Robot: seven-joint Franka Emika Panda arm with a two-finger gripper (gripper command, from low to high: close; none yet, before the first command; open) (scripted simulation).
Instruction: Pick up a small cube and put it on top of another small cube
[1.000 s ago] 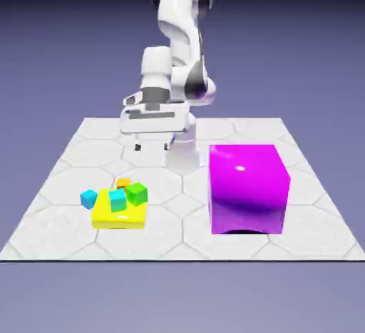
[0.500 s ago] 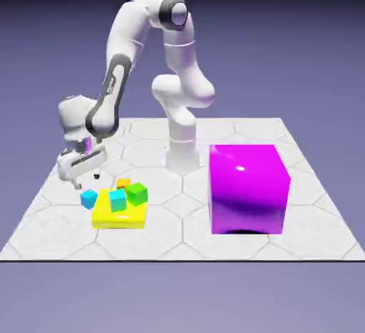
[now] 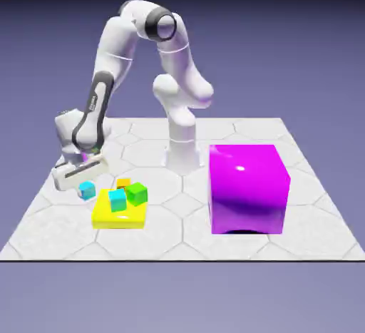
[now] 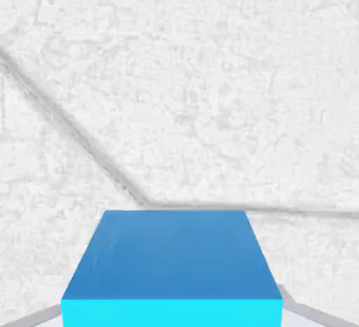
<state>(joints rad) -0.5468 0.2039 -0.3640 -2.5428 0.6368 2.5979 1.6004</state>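
- One blue cube (image 3: 87, 190) gripped in hand (image 4: 172, 315), closed to cube's width on opposite sides.
- Near yellow block (image 3: 119, 219): cyan cube (image 3: 117, 201), green cube (image 3: 137, 194).
- Big magenta block (image 3: 247, 189) toward the exterior view's right.

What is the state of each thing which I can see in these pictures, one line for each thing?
Gripper: closed on the blue cube.
Blue cube: held between the fingertips.
Cyan cube: resting on the yellow block.
Green cube: beside the cyan cube, seemingly also on the block.
Yellow block: lying flat on the table.
Orange cube: partly hidden.
Magenta block: standing on the table.
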